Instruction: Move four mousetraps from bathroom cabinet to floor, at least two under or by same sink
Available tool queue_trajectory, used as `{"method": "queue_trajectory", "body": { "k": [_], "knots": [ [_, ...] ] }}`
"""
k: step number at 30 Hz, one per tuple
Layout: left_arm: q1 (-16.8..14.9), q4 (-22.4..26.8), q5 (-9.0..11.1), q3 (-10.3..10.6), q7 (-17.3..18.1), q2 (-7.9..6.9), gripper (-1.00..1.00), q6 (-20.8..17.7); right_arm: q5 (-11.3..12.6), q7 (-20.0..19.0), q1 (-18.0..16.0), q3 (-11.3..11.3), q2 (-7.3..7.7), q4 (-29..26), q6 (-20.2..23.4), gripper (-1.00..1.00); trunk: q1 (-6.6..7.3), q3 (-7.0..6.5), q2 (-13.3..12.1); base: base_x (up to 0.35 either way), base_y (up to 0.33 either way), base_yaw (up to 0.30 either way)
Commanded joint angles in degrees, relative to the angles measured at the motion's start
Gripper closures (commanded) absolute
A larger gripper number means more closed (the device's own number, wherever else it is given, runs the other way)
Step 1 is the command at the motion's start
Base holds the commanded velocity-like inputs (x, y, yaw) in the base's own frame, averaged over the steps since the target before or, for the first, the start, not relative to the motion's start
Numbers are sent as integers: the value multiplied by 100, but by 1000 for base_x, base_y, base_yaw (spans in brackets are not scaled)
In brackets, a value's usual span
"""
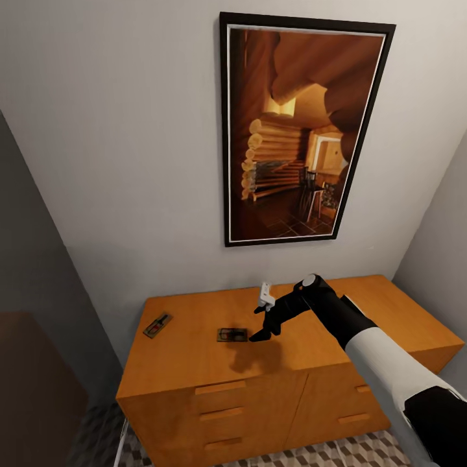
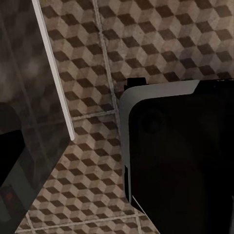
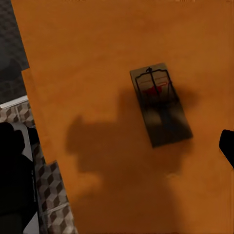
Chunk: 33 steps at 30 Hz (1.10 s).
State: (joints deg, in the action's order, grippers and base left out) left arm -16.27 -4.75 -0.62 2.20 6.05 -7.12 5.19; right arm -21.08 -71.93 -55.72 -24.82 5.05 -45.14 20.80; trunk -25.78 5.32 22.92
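The orange-brown cabinet (image 1: 188,370) stands against the wall, its drawers closed. Two mousetraps lie on its top: one (image 1: 231,335) near the middle, another (image 1: 157,325) toward the left end. My right gripper (image 1: 261,327) hovers just right of and slightly above the middle mousetrap, open and holding nothing. In the right wrist view that mousetrap (image 3: 160,104) lies flat on the cabinet top (image 3: 97,58), partly in the arm's shadow, with one dark fingertip (image 3: 227,146) at the frame's edge. The cube-patterned bathroom floor (image 2: 161,39) shows in the left wrist view.
A large framed picture (image 1: 301,130) hangs on the wall above the cabinet. A dark panel (image 1: 32,337) rises close on the left, and a grey wall closes the right side. Patterned floor (image 1: 363,451) shows in front of the cabinet. My dark base (image 2: 180,161) sits over the tiles.
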Motion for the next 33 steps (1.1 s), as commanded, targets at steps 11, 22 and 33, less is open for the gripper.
{"method": "queue_trajectory", "body": {
  "k": [11,22,33],
  "knots": [
    [1,0,0,0,1,0,-100,0,-1,66,0,-58,-82,-4,-3,-100,0,0,0,0,0,0],
    [1,0,-4,5,1,2,-100,0,-1,57,0,-255,-91,-4,-1,-100,0,0,0,0,0,0],
    [1,0,-8,8,1,17,-100,0,-1,63,0,-367,-101,-4,-3,-100,0,0,0,0,0,0]
  ]
}}
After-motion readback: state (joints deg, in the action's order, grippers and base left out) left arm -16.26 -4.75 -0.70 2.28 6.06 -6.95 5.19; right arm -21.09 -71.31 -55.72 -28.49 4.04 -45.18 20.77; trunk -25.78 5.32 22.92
